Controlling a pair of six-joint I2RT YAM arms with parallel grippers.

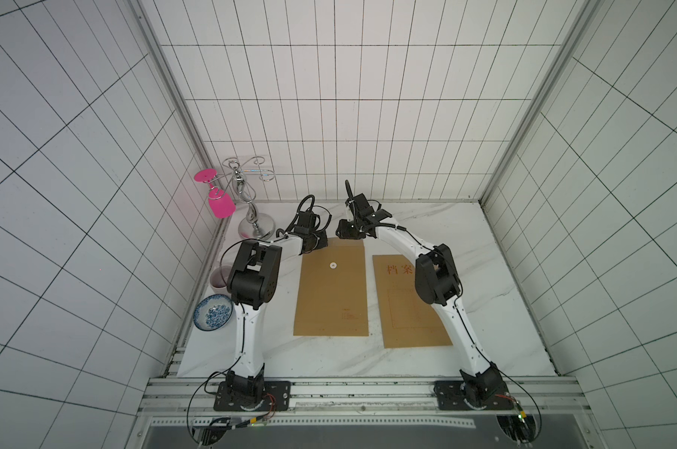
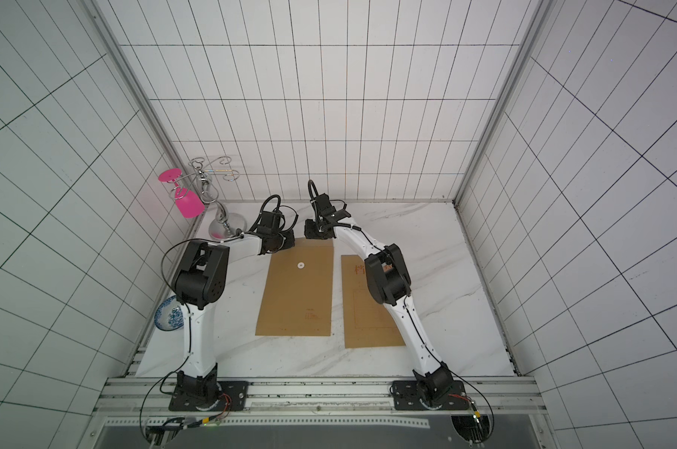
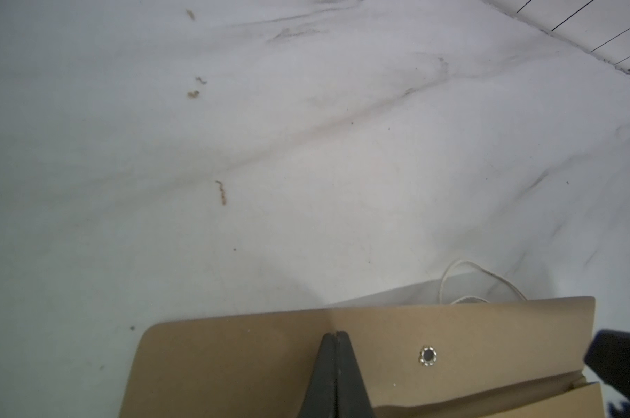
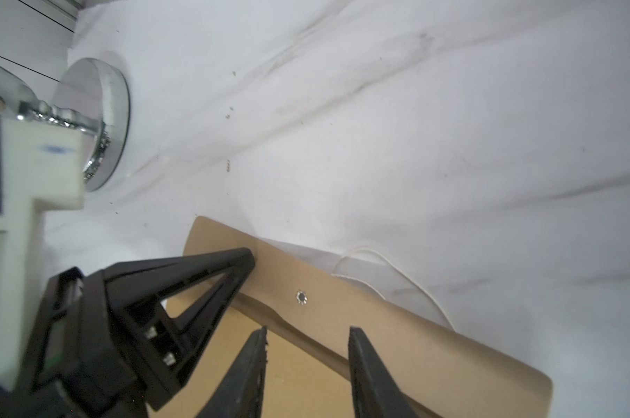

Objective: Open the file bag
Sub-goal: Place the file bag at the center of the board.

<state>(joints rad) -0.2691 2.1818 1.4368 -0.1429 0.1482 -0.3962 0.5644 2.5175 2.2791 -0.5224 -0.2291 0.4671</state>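
The file bag [image 1: 331, 291] is a brown paper envelope lying flat mid-table, with a white disc [image 1: 332, 265] on its face. Its flap [image 3: 378, 336] is folded back toward the far wall, its metal eyelet [image 3: 428, 356] showing. A white string [image 4: 396, 275] trails on the table beyond the flap. My left gripper [image 3: 337, 333] is shut, its tips resting against the flap's face, not pinching it. My right gripper [image 4: 306, 334] is open over the flap's fold, with nothing between its fingers. Both grippers meet at the bag's far end [image 1: 331, 241].
A second brown envelope [image 1: 407, 311] with red characters lies to the right, partly under my right arm. At the back left stands a chrome glass rack [image 1: 251, 210] holding a pink glass [image 1: 220, 204]. A cup [image 1: 218, 278] and a blue-white bowl [image 1: 213, 317] sit along the left wall.
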